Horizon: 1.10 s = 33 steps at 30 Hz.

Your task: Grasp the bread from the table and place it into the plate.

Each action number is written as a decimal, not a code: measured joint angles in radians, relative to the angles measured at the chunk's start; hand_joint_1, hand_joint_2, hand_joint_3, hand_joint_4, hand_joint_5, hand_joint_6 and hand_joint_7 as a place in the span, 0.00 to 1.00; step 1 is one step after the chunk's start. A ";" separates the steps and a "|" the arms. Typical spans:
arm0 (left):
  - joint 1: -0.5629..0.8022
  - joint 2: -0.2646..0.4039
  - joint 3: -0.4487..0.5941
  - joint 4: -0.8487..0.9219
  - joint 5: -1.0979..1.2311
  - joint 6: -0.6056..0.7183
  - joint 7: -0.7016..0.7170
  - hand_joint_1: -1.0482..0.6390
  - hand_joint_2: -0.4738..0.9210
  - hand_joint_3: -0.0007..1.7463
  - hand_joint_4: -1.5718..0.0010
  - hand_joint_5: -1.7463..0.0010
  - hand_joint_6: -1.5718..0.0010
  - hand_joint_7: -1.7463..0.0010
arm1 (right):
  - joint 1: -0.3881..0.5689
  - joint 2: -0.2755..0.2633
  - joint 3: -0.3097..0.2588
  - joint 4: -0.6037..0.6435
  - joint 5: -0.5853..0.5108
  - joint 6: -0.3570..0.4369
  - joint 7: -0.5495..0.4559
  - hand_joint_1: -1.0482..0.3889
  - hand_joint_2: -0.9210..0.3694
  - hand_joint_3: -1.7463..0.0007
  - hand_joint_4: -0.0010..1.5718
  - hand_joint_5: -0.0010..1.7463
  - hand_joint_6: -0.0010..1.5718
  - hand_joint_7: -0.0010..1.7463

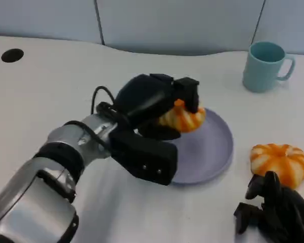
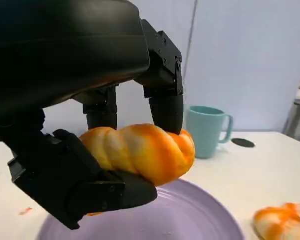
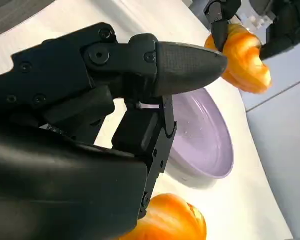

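1. Black fingers of the left hand (image 1: 159, 104) are closed round an orange-and-white twisted bread roll (image 1: 182, 117); the left wrist view shows it clamped between the fingers above and the thumb below, lifted off any surface.

2. That held roll hangs over the left part of the round lavender plate (image 1: 207, 152), above the plate's surface rather than resting on it, as far as I can judge from the gap seen in the left wrist view.

3. So the step in hand looks like the carry-and-place: the grasp is done, the bread is over the plate, and the release is not yet made.

4. What comes next, I would say, is a short lowering until the roll sits on the plate, then an opening of the fingers and a lift away without dragging the roll back over the rim.

5. Further out, the right hand (image 1: 278, 210) rests low on the white bench (image 1: 50, 91), holding nothing, with its fingers loosely apart.

6. Just beyond it lies a second orange-and-white bread roll (image 1: 279, 162) on the bench, beside the plate but outside it.

7. A pale teal mug (image 1: 265, 66) stands at the far side, well apart from the plate.
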 measured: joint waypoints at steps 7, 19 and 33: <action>-0.001 -0.016 -0.014 0.008 0.001 0.035 -0.064 0.42 0.73 0.68 0.42 0.03 0.50 0.14 | 0.009 0.001 0.004 -0.018 0.000 0.012 -0.015 0.42 0.00 0.69 0.81 0.77 0.71 0.75; -0.012 -0.084 0.026 0.026 -0.053 0.193 -0.284 0.38 0.86 0.33 0.67 0.30 0.63 0.73 | 0.024 0.006 0.012 -0.044 0.000 0.028 -0.031 0.42 0.00 0.70 0.81 0.76 0.74 0.72; -0.027 -0.081 -0.028 0.026 -0.025 0.248 -0.389 0.04 1.00 0.13 1.00 0.99 1.00 0.99 | 0.028 0.006 0.015 -0.049 -0.001 0.029 -0.035 0.42 0.00 0.69 0.80 0.76 0.72 0.74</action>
